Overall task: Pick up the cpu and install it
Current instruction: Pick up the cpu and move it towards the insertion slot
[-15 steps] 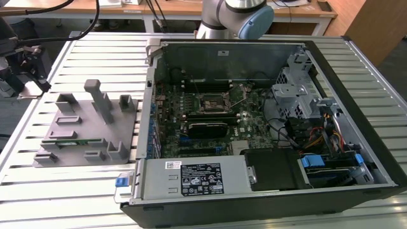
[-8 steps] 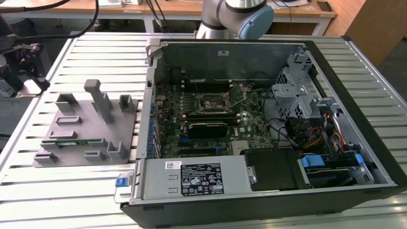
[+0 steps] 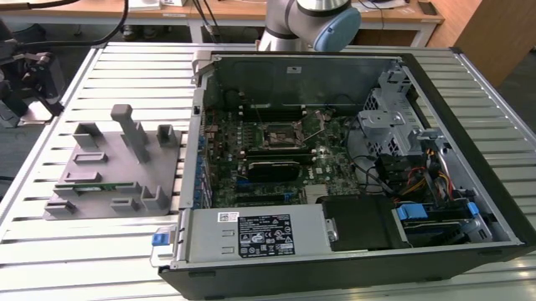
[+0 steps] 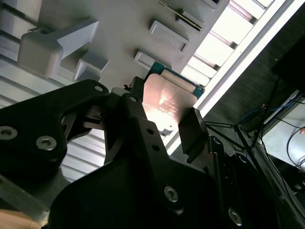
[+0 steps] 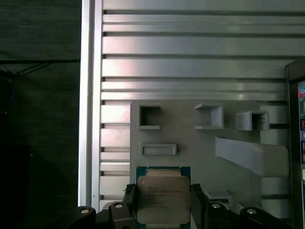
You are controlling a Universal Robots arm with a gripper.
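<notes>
Over the grey tray (image 5: 190,138): the gripper (image 5: 163,205) hangs with the cpu (image 5: 163,191) pinched by two opposite edges between its black fingers (image 5: 129,205), jaws closed on it, as the first wrist view shows.
Cpu: lies flat, silvery top towards the first wrist view, above the tray's edge. Whether it is clear of the tray surface or resting on it I cannot tell.
Task so far: the cpu is gripped, by my reading, and not installed.
Risk, slip: the hold is on thin edges only, so a jolt could let the cpu tilt or drop onto the tray.
Risk, snag: tall posts (image 3: 130,128) rise from the tray, and a low sideways path could knock the cpu against them.
Risk, wall: the computer case (image 3: 335,66) lies just beside the tray, on the exterior view's right of it. Its raised side wall stands between tray and socket (image 3: 280,137).
Risk, seating: a tilted or turned cpu set into the socket could bend contacts. Whether the socket's frame is open I cannot tell.
Socket: inside the case, well apart from the tray.
Around: a memory stick (image 3: 96,186) lies in a tray slot. Cables (image 3: 418,182) and a metal drive cage (image 3: 390,119) crowd the part of the case farthest from the tray.
Underneath: a slatted table (image 3: 84,263) bears the tray and the case.
</notes>
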